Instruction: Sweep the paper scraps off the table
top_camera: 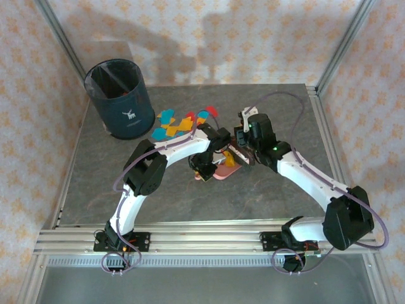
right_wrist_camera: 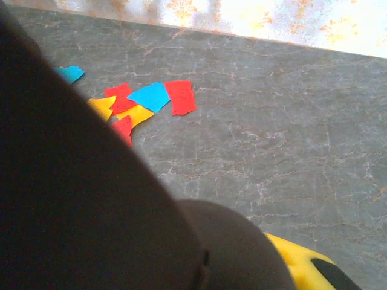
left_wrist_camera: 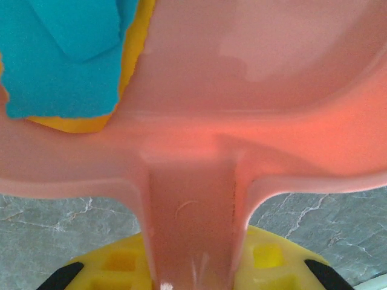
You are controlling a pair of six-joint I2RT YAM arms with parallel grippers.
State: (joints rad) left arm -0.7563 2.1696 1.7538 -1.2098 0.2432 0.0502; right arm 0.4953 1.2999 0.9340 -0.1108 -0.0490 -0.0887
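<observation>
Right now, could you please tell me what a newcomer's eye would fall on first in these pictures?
First comes the bright heap of red, yellow and teal paper scraps at the far middle of the dark table, just right of a dark blue bin. Next is the pink dustpan near the table's centre, with the left gripper shut on its handle.

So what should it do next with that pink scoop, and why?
Probably slide the pink dustpan over to the paper scraps near the bin, so the dark brush can push them in. The pan holds just a teal piece and a yellow one; most scraps lie on the table.
</observation>
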